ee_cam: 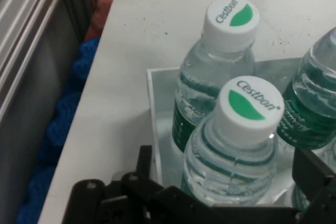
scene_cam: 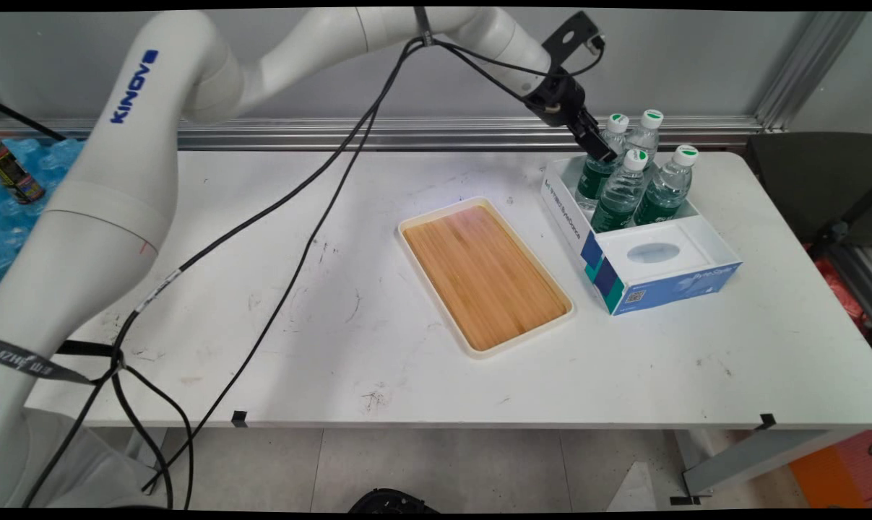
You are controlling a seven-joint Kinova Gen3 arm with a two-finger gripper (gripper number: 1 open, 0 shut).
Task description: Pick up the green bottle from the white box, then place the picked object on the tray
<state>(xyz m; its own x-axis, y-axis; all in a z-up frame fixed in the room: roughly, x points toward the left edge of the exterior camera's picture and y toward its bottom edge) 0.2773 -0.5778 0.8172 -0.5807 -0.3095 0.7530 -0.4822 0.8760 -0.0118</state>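
Black hand [scene_cam: 600,149] spread around an upright, cap-up water bottle [scene_cam: 599,167] in white box [scene_cam: 667,271].

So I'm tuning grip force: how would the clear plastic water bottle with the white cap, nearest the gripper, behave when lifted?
The clear plastic water bottle looks full, so probably heavy for its size. Its thin ribbed wall would likely flex under a hard squeeze, and the smooth plastic may slip. Packed beside the other bottles in the white and blue cardboard box, it seems unlikely to tip before it is lifted.
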